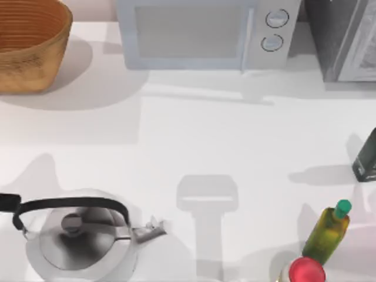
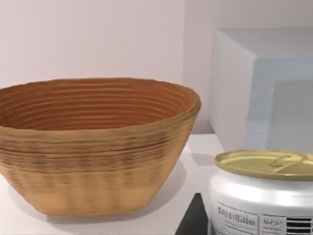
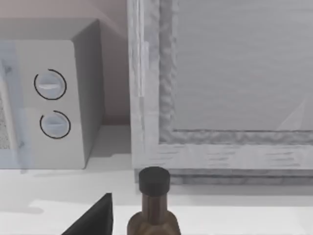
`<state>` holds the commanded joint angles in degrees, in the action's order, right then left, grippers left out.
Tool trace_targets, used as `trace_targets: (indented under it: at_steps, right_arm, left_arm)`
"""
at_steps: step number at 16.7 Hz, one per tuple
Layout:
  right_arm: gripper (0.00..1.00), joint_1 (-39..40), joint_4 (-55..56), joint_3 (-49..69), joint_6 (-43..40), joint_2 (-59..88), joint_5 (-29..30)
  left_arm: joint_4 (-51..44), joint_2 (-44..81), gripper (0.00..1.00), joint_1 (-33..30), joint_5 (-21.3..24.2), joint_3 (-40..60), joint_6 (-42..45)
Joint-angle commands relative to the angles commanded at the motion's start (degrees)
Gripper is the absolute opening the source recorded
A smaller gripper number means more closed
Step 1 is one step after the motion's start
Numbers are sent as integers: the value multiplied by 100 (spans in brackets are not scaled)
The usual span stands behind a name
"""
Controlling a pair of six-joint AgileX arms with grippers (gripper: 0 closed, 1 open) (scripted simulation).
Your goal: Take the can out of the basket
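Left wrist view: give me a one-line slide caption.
The can is held close to the camera, outside and beside the woven basket, with the microwave behind.

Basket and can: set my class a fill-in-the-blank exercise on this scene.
In the left wrist view, the can is held outside the woven ___.
In the top view, the kettle sits on the ___ side.
The yellow-green bottle has a ___ cap.
The microwave has ___ round knobs.
Missing: basket, left, green, two.
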<state>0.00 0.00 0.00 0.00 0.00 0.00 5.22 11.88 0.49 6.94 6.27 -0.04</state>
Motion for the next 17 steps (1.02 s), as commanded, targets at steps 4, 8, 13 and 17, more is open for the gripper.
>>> trace_targets:
  at_steps: [4, 8, 13, 17]
  right_arm:
    - [100, 0, 0, 0, 0, 0, 0]
    - [100, 0, 0, 0, 0, 0, 0]
    - [100, 0, 0, 0, 0, 0, 0]
    - [100, 0, 0, 0, 0, 0, 0]
  left_arm:
    - [940, 1706, 0, -162, 1101, 965, 11]
    - [2153, 3957, 0, -405, 2483, 2150, 36]
    - [3815, 7226, 0, -748, 4283, 3684, 91]
    - [5103, 9811, 0, -1050, 5514, 4784, 154]
